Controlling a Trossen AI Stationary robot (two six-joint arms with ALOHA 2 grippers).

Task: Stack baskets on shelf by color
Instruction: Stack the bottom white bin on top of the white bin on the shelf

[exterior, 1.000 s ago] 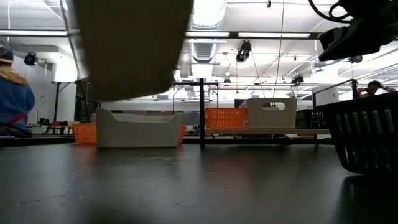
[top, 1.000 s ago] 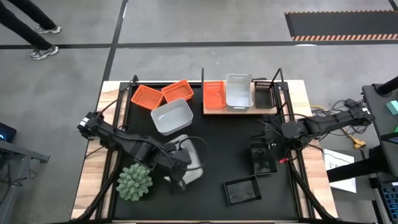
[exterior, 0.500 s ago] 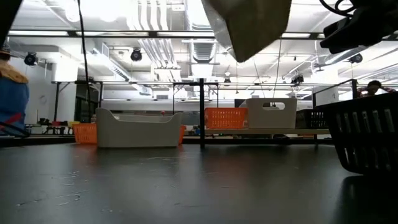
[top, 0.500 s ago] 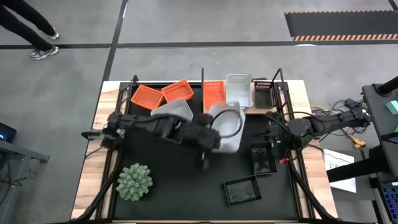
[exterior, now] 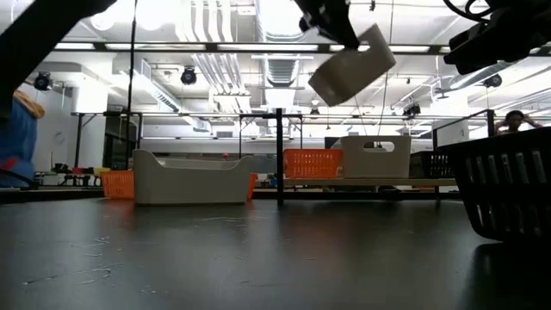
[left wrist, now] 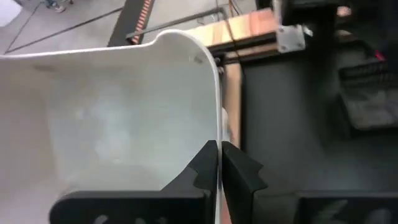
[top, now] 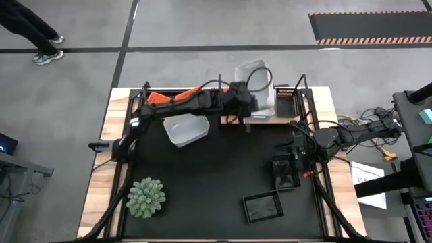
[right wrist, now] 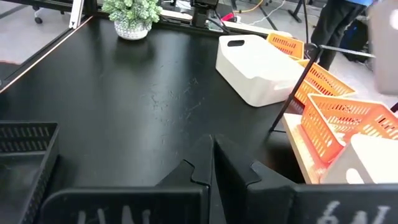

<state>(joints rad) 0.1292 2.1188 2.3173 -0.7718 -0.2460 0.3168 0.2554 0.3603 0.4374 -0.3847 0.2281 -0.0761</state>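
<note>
My left gripper (top: 244, 91) is shut on a white basket (top: 255, 70) and holds it in the air over the shelf (top: 233, 120). In the low view this basket (exterior: 353, 65) hangs tilted above another white basket (exterior: 376, 157) that stands on the shelf. An orange basket (top: 231, 101) and a black basket (top: 286, 101) also stand on the shelf. My right gripper (right wrist: 212, 155) is shut and empty, above the mat near a black basket (top: 285, 172). My left gripper pinches one wall of the white basket at its rim (left wrist: 214, 134), one finger inside the basket and one outside. The basket is lifted clear and tilted, above the shelf's white basket.
A third white basket (top: 185, 128) stands on the mat left of the shelf, with orange baskets (top: 158, 101) behind it, partly under my left arm. Another black basket (top: 262, 206) lies at the near right. A green plant (top: 146, 197) stands at the near left.
My left gripper has carried the white basket up from the near-left part of the mat, toward the table's far edge and right, to above the shelf. The basket has stayed in the hold and now hangs tilted.
</note>
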